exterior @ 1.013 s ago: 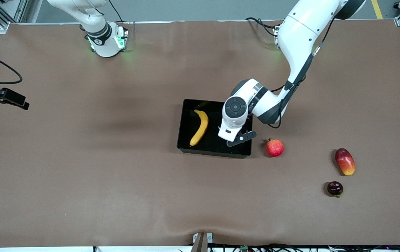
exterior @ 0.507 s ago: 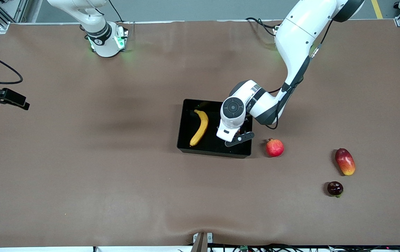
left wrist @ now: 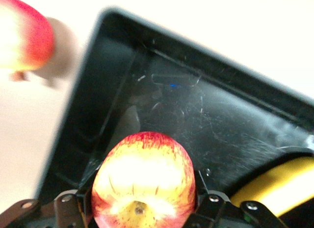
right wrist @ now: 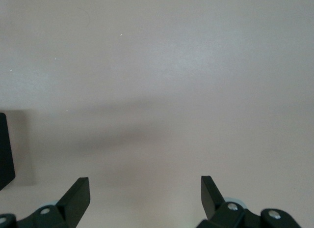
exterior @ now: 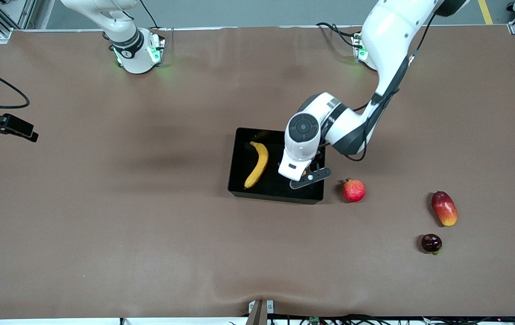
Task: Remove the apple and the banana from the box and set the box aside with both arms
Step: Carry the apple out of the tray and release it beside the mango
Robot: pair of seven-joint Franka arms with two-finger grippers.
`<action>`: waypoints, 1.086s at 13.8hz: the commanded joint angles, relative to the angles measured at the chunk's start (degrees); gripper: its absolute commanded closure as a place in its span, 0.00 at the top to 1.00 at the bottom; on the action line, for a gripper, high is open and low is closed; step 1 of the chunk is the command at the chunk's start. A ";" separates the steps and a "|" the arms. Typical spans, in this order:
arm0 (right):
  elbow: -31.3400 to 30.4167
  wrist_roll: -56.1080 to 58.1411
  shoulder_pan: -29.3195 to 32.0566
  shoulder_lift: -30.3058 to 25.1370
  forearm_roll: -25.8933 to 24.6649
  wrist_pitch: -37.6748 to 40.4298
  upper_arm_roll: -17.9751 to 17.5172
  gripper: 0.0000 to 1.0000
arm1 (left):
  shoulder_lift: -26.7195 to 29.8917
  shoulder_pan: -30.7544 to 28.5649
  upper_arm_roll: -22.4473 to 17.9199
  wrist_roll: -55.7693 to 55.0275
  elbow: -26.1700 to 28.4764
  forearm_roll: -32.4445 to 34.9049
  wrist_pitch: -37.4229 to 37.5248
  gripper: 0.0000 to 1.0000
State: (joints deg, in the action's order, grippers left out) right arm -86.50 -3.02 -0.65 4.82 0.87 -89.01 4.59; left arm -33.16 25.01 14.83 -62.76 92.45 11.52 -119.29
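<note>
The black box (exterior: 239, 180) lies mid-table with the yellow banana (exterior: 257, 164) inside, at the end toward the right arm. My left gripper (exterior: 305, 175) is low over the box's other end. In the left wrist view it is shut on the red-and-yellow apple (left wrist: 144, 179), a finger pressed against each side, with the box floor (left wrist: 196, 115) below and the banana (left wrist: 279, 188) beside it. From the front the hand hides the apple. My right gripper (right wrist: 144, 193) waits open over bare brown cloth with nothing between its fingers.
A red pomegranate (exterior: 353, 190) sits on the cloth just outside the box, toward the left arm's end. A red-and-yellow mango (exterior: 444, 208) and a dark round fruit (exterior: 431, 243) lie farther toward that end, nearer the front camera.
The left gripper's jaws have closed round the apple inside the box, and its arm has shifted a little above it. The right arm has not moved.
</note>
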 commanded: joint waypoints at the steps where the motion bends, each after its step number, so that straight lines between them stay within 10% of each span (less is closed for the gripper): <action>1: 0.10 -0.24 0.39 -0.16 0.27 -0.03 -0.28 1.00 | 4.59 -0.84 -0.42 1.66 -3.57 0.79 7.56 0.00; 8: 0.10 -0.15 0.21 -0.16 0.27 -0.03 -0.28 1.00 | 8.30 -19.71 -0.25 26.25 -2.27 0.52 13.39 0.00; 15: 0.10 -0.15 -0.05 -0.16 0.27 -0.03 -0.37 1.00 | -0.84 -34.66 -0.42 40.15 2.89 1.40 1.02 0.00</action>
State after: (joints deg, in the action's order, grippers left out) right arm -86.55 -3.01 -0.68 4.83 0.87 -89.11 4.46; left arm -33.41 -6.15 13.67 -25.57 92.52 11.71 -114.37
